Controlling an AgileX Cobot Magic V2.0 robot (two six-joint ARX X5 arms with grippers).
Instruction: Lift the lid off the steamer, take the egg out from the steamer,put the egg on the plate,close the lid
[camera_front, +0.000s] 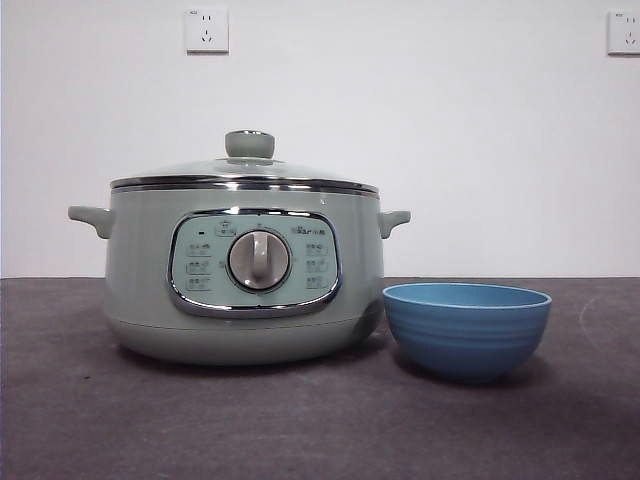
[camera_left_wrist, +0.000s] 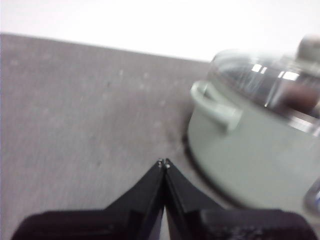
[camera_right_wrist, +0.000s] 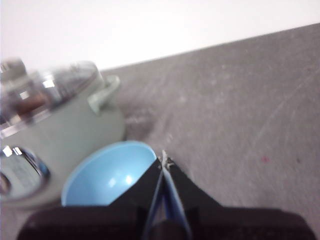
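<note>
Blue plate (camera_front: 466, 330) sits just right of the steamer (camera_front: 240, 290), lid (camera_front: 245, 170) on; left gripper (camera_left_wrist: 164, 162) and right gripper (camera_right_wrist: 164, 161) both pressed together, holding nothing.

Left end effector (camera_left_wrist: 164, 162) jaws pressed together; right end effector (camera_right_wrist: 164, 161) likewise closed, empty.

A dark grey, faintly scuffed surface (camera_front: 300, 430) carries two things. The steamer (camera_front: 245, 275) stands left of centre with its button panel facing near. The plate (camera_front: 466, 330) sits just beside it on the right, upright.
</note>
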